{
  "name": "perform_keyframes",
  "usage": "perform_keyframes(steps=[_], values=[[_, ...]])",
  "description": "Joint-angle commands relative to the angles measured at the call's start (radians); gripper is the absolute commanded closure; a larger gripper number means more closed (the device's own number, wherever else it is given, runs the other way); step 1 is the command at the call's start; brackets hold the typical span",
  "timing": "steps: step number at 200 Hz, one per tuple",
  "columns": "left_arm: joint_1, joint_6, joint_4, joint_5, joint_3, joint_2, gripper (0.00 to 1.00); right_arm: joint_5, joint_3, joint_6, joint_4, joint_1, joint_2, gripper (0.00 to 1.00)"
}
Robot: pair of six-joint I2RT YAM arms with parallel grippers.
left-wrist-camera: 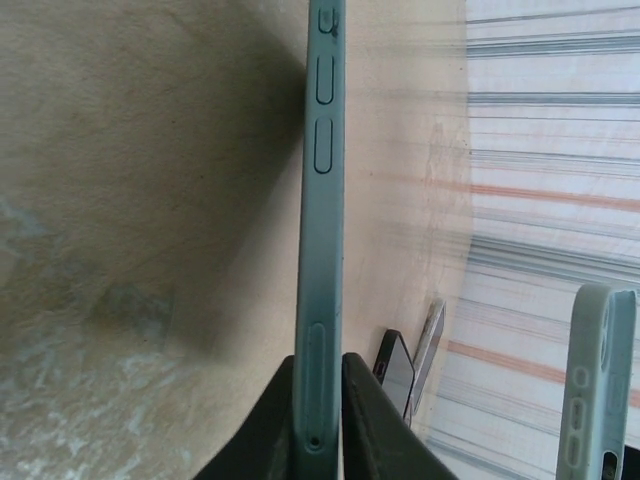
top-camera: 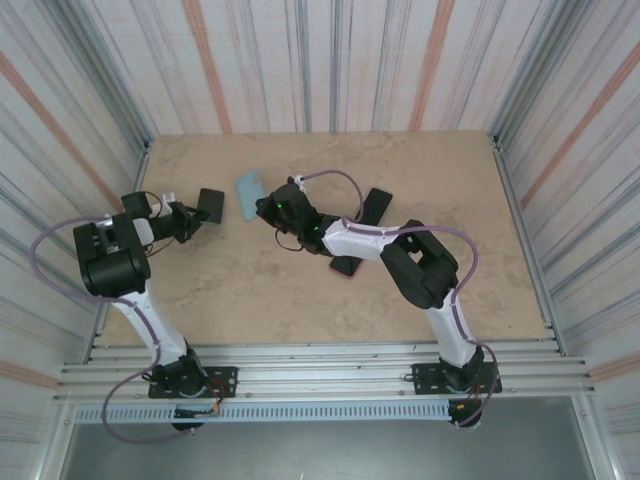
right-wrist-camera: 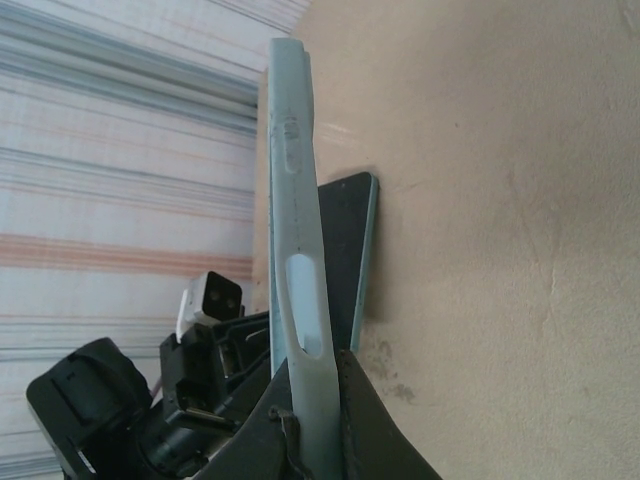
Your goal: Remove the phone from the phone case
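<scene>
Your left claw (left-wrist-camera: 318, 368) is pinched onto one end of the phone (left-wrist-camera: 322, 190). Its two fingers press against the phone's flat faces, and the greenish side edge with its buttons faces the wrist camera.

Your right claw (right-wrist-camera: 312, 370) is closed on the phone case (right-wrist-camera: 290, 170). The case is pale blue and seen edge-on, with open cut-outs along its side.

From above, the phone and the case sit over the far-left part of the bench (top-camera: 300, 300). They are near each other but apart, with a gap of bare bench between them. The phone is on the left and the case on the right.

Whether either one touches the bench, I cannot tell.

Two other dark handsets (top-camera: 375, 205) lie on the bench by the right arm, one of them partly under it.
</scene>
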Motion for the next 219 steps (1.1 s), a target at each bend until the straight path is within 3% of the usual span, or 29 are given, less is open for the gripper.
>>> perform_keyframes(steps=[1,87,141,219], values=[[0.011,0.034,-0.027,0.022,0.023,0.02,0.79,0.014,0.037,0.023,-0.029,0.013,0.02,0.88],[0.011,0.204,-0.305,-0.115,0.088,-0.002,0.51,0.082,0.132,-0.059,-0.146,0.044,0.084,0.88],[0.009,0.275,-0.424,-0.201,0.115,-0.013,0.42,0.118,0.202,-0.114,-0.175,0.057,0.154,0.87],[0.009,0.331,-0.532,-0.28,0.153,-0.026,0.34,0.209,0.323,-0.04,-0.241,0.071,0.263,0.87]])
